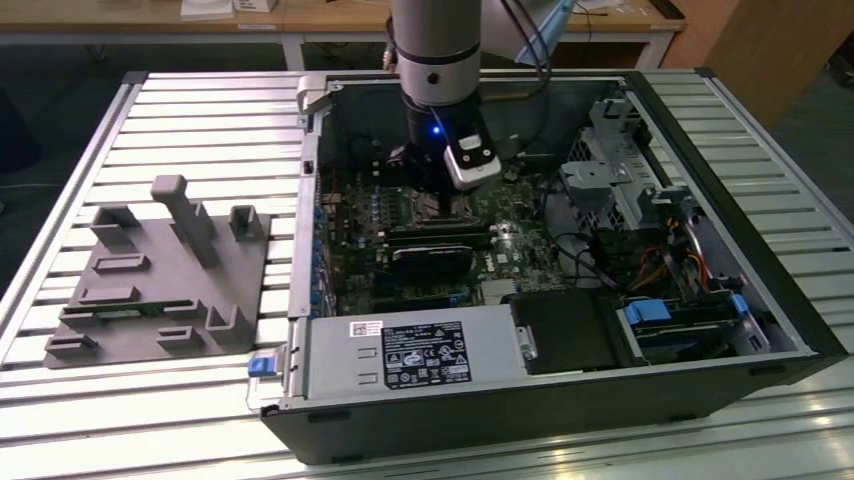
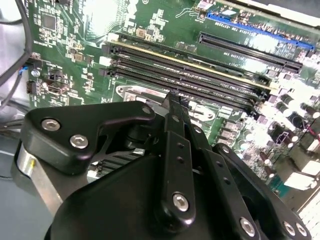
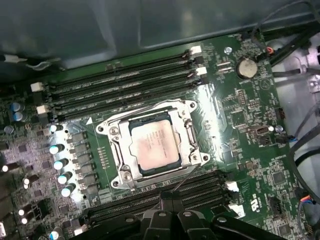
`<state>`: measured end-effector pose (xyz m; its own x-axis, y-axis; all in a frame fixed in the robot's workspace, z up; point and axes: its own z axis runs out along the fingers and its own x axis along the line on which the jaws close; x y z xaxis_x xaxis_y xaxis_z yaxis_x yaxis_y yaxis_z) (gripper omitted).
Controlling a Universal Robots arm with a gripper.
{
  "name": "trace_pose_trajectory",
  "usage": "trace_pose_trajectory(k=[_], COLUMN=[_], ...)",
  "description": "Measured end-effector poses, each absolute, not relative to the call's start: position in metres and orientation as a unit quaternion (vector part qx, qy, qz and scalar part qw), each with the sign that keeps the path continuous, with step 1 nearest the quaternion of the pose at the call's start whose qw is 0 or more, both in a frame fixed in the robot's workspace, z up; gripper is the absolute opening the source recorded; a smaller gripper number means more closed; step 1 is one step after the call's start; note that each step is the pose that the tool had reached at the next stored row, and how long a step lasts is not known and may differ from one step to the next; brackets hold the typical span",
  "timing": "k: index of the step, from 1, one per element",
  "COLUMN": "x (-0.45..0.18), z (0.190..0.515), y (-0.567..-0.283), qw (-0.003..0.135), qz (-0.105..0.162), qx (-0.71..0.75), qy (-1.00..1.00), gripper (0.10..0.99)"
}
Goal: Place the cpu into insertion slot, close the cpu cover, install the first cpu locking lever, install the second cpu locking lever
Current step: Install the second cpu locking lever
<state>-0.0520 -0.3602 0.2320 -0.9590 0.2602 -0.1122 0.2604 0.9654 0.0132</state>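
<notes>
The arm is standing over the open computer case [image 1: 561, 330] on the slatted desk [image 1: 80, 420], with its gripper [image 1: 441, 195] lowered toward the motherboard [image 3: 240, 130]. In the first wrist view, the cpu [image 3: 154, 145] is lying flat in the insertion slot [image 3: 116, 172], its grey face showing through the window of the cpu cover [image 3: 150, 111], which appears to be lying down over the socket rather than standing raised. The placing step therefore looks done, and the cover step looks done or nearly so. The work now in hand is judged to be the locking levers: a thin wire-like lever [image 3: 182, 179] is crossing one edge of the socket, seemingly not yet latched. Any following move is calling for a fine, low contact on a slim lever beside the memory slots [image 3: 125, 75], with little room to spare.

The jaws are clenched, though whether anything as thin as a lever is between them cannot be told; the dark gripper body [image 2: 165, 190] is blocking the socket in the second wrist view and is cutting off one edge of the first wrist view. The second lever and the latch hooks are too small to make out. In the exterior view the arm is hiding the socket. A grey fixture block [image 1: 160, 280] is sitting on the desk, close beside the case.
</notes>
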Motion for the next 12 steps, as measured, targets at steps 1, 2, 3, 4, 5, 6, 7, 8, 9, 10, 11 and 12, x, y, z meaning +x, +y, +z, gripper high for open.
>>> trace_pose_trajectory(k=[1,2,3,4,5,6,7,8,9,10,11,12], x=[-0.053,-0.053,-0.053,-0.054,-0.054,-0.055,-0.055,-0.056,-0.056,-0.057,-0.058,-0.059], z=[0.231,0.23,0.229,0.228,0.227,0.227,0.226,0.225,0.224,0.223,0.222,0.221], y=[-0.36,-0.361,-0.361,-0.361,-0.361,-0.361,-0.361,-0.361,-0.362,-0.362,-0.362,-0.362], qw=[0.056,0.056,0.056,0.056,0.055,0.055,0.055,0.054,0.054,0.054,0.054,0.054], qz=[-0.001,0.0,0.0,0.0,0.0,0.0,0.0,0.001,0.001,0.001,0.001,0.001], qx=[0.128,0.124,0.12,0.116,0.112,0.109,0.105,0.101,0.097,0.093,0.09,0.087], qy=[0.99,0.991,0.991,0.992,0.992,0.993,0.993,0.993,0.994,0.994,0.994,0.995], gripper=[0.106,0.106,0.106,0.106,0.106,0.106,0.106,0.106,0.106,0.106,0.106,0.106])
